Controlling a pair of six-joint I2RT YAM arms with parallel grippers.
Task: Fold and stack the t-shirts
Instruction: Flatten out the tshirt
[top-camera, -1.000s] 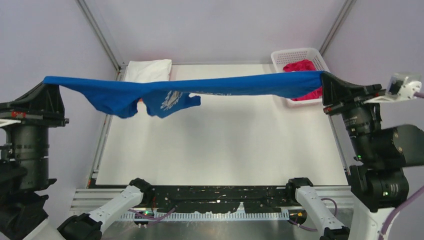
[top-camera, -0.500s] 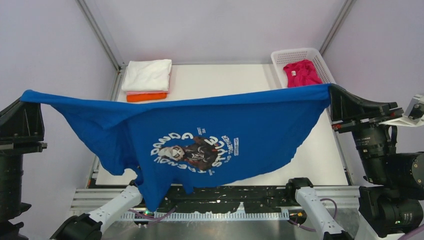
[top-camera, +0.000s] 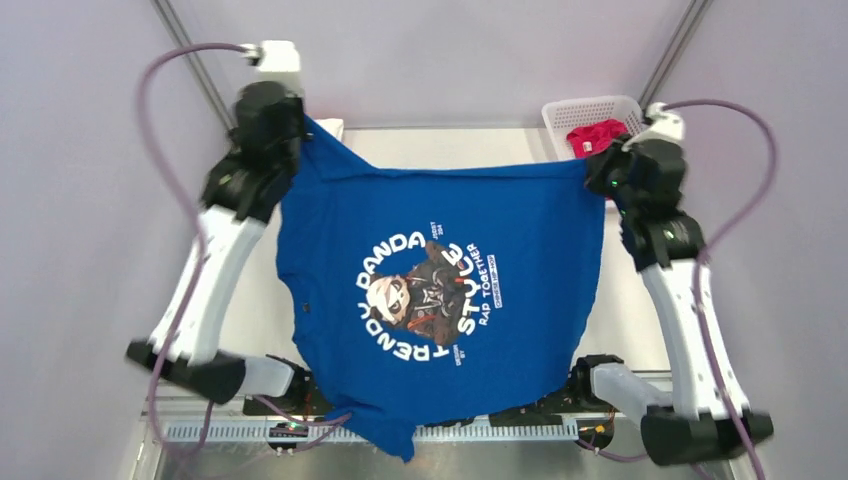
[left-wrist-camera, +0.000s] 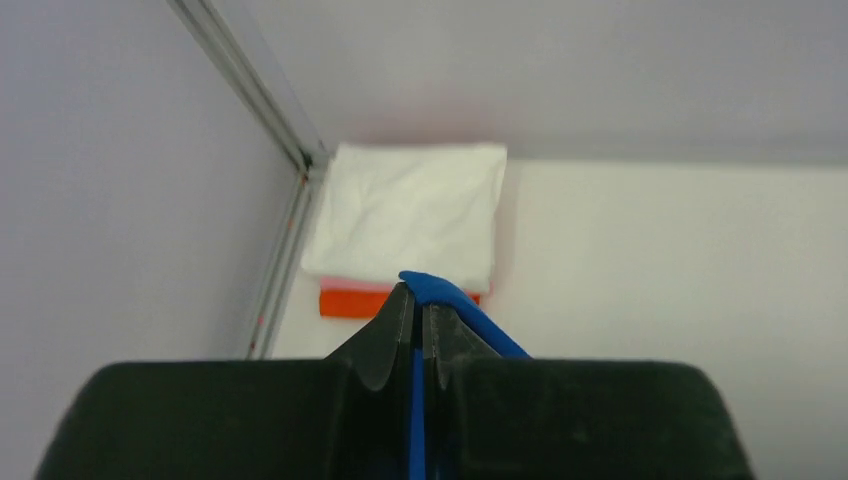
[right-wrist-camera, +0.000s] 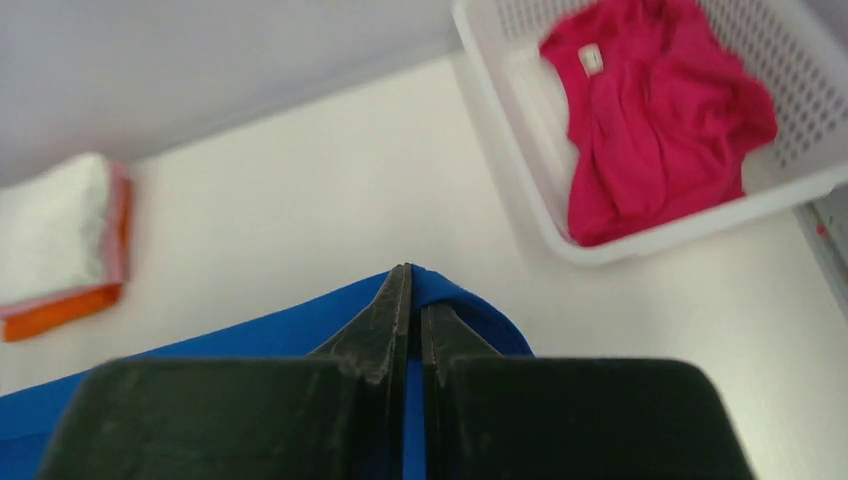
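A royal blue t-shirt (top-camera: 440, 290) with a round white chest print hangs spread out, print facing the top camera, and trails over the table's near edge. My left gripper (top-camera: 300, 135) is shut on its far left corner; blue cloth (left-wrist-camera: 470, 315) shows between the shut jaws (left-wrist-camera: 415, 295). My right gripper (top-camera: 595, 170) is shut on its far right corner, with blue cloth (right-wrist-camera: 250, 340) pinched in the jaws (right-wrist-camera: 412, 275). A folded stack at the back left has a white tee (left-wrist-camera: 410, 215) over pale pink (left-wrist-camera: 350, 285) and orange (left-wrist-camera: 345, 302). A magenta tee (right-wrist-camera: 650, 110) lies crumpled in the basket.
The white lattice basket (top-camera: 590, 108) stands at the back right corner; its rim shows in the right wrist view (right-wrist-camera: 520, 190). A metal frame post (left-wrist-camera: 260, 90) runs along the back left wall. The white tabletop (left-wrist-camera: 680, 260) lies under the shirt.
Both arms have swung from high and wide at the sides to lower and reaching toward the back. The blue shirt has gone from a stretched band to a spread sheet with its print showing.
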